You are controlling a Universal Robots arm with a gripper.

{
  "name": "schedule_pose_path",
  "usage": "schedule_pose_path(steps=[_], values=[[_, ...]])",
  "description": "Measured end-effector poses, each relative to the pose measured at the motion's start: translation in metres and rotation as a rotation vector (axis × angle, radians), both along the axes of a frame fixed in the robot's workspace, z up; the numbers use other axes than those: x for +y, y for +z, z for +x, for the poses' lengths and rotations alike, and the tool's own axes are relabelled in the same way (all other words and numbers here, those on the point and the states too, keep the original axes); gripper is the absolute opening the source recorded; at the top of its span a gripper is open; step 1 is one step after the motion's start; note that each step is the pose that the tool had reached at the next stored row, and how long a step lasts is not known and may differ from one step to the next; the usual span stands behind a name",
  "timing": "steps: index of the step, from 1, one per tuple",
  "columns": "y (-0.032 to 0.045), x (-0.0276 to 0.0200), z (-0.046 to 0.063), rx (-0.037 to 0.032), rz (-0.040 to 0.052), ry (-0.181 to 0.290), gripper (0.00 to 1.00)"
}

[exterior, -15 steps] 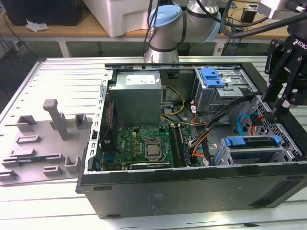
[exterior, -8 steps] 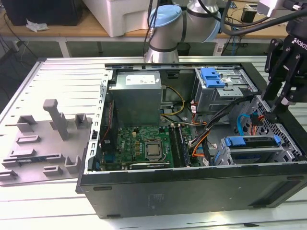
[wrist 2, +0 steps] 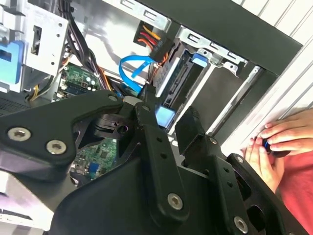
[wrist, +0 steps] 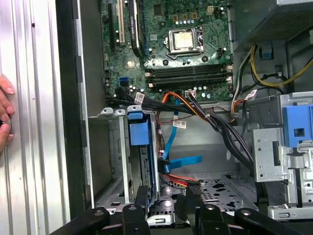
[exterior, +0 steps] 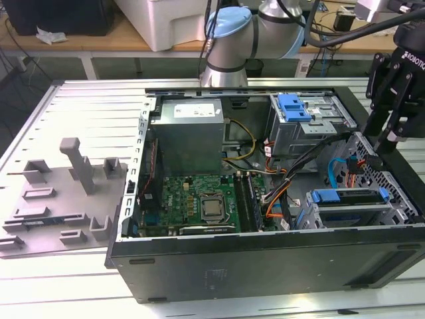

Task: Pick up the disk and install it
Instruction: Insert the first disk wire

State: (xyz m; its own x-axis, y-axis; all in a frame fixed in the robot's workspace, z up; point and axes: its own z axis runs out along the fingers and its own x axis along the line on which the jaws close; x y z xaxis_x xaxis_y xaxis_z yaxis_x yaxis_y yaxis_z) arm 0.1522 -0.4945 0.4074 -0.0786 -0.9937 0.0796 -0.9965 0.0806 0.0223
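The end effector [exterior: 386,136] is held spread and empty above the case [exterior: 265,266]. In the exterior view, the disk [exterior: 348,197] is found at its 7 o'clock, stood edge-on in the bay [exterior: 312,216], with its long axis laid from 9 to 3 o'clock. One disk and one end effector are counted.

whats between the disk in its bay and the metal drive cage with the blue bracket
In the first wrist view, a blue cable, orange wires and a black cable bundle lie between the disk and the drive cage.
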Motion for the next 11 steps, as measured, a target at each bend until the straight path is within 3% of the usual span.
schedule_pose_path(steps=[11], values=[[-0.0047, 0.0123, 0.008, 0.0008, -0.0049, -0.028, 0.44]])
